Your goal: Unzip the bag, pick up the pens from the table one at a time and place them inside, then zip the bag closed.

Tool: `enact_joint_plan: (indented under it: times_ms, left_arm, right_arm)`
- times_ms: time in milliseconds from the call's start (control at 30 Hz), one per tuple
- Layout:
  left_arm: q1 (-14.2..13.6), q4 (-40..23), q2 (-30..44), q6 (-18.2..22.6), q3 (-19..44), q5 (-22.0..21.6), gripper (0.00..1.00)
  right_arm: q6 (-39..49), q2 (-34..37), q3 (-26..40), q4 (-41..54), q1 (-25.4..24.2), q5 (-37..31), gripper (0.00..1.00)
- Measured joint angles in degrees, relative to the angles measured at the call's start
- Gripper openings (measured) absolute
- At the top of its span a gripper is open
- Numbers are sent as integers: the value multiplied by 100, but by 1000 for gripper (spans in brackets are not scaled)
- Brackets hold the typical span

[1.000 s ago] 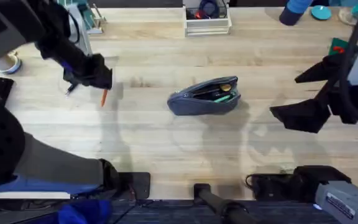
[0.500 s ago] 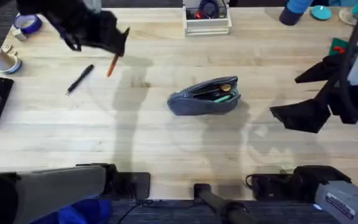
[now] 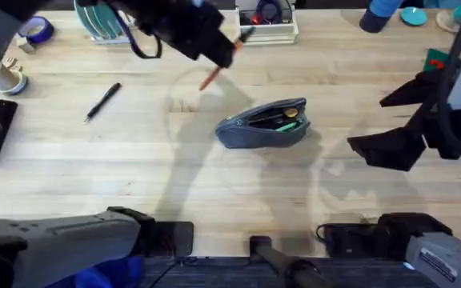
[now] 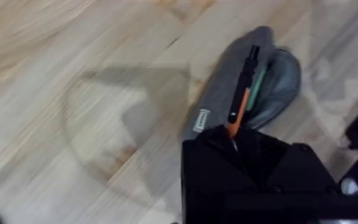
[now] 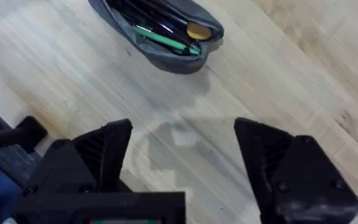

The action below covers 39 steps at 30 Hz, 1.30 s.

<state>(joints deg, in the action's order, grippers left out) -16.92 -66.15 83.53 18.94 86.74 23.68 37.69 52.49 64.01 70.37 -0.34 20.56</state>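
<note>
Since half a second ago the left claw (image 3: 218, 58) has swung from the far-left part of the surface (image 3: 134, 176) toward the middle, carrying the orange pen (image 3: 210, 77) with it; the right arm has not shifted. The left claw is clenched on that pen near its middle, so the black end sticks out ahead of the fingers in the left wrist view (image 4: 244, 84), already lined up roughly along the bag (image 3: 264, 124). That grip leaves a free tip to lead into the opening.

The bag lies near the middle of the surface, zipper open, with a green pen (image 5: 166, 40) and several dark ones already inside, so the mouth is ready to receive another. The held pen is near the bag's far side, not yet over the slot.

One dark pen (image 3: 102, 102) remains on the surface toward the left edge, likely the next pick.

The right claw (image 5: 182, 152) hangs released, fingers spread, beside the bag toward the right edge, probably waiting to steady or zip it.
</note>
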Motion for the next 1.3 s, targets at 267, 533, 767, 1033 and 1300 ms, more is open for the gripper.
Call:
enact_joint_plan:
  times_ms: [267,533,767,1033,1300]
  left_arm:
    - [-841,354,0,576,0,346,42]
    - [-1522,611,10,985,0,387,42]
    - [-1901,733,465,1067,11,468,42]
    - [-2051,774,1279,1069,11,488,42]
    - [-2049,708,1587,1177,11,477,42]
  right_arm:
    - [1,0,0,0,0,0,998]
    - [0,1,0,0,0,0,997]
    - [0,0,0,0,0,0,998]
    - [0,0,0,0,0,0,997]
    - [0,2,0,0,0,0,998]
